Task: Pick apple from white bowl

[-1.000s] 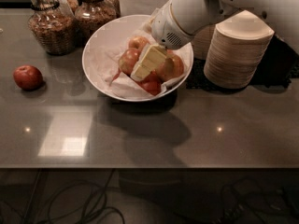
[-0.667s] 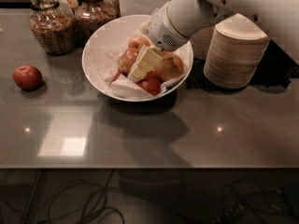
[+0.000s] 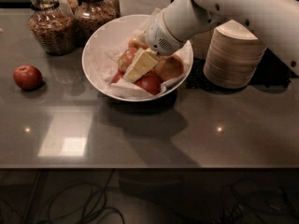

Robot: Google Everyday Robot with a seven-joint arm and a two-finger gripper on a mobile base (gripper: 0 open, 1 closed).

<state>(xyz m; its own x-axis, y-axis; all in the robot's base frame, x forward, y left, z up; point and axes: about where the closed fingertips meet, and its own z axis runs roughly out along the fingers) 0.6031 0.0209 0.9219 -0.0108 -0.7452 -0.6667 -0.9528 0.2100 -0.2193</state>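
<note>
Surface is a glossy grey-brown tabletop (image 3: 149, 134) with light reflections on it. Directly on it:

- A wide shallow glossy white bowl (image 3: 95, 55) sits centre-back. My gripper (image 3: 133, 73) is down inside that bowl.
- A small deep-red apple (image 3: 28, 77) lies alone near the left edge, well apart from the bowl.
- Two glass jars of brown granola-like fill stand back left, one (image 3: 51, 29) beside the other (image 3: 95, 12), just behind the bowl.
- A stack of beige paper bowls (image 3: 233, 55) stands right of the white bowl, on a dark mat (image 3: 278, 73).
</note>
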